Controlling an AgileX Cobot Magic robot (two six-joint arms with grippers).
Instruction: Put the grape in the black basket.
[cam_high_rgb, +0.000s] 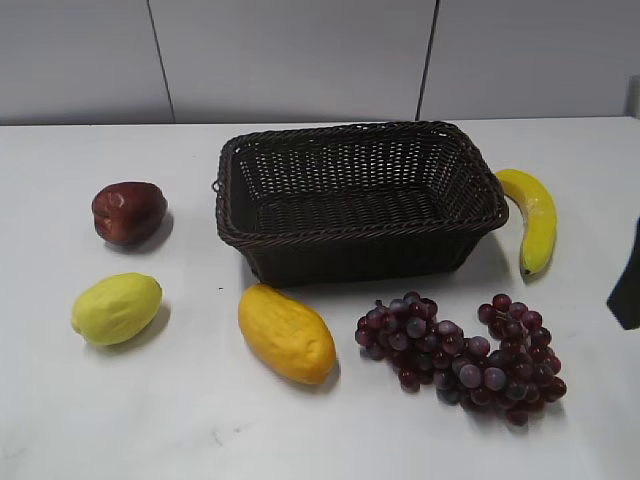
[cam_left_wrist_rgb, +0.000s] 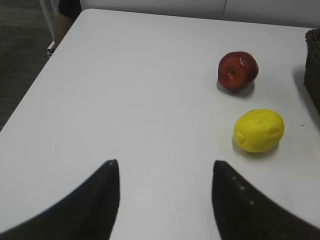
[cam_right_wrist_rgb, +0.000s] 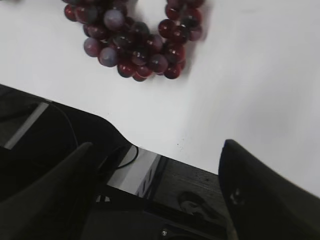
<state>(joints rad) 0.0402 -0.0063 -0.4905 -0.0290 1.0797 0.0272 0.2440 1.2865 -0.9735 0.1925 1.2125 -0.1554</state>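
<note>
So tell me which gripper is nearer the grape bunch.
Right. The right gripper hangs open near the table edge with the grape just ahead of it. The left gripper sits open at the left side, facing the apple and lemon.

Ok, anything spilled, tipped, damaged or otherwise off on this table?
Nothing stands out. The basket sits upright and empty, the grapes lie in one bunch in front of it, and the apple, banana and two yellow fruits look intact.
</note>
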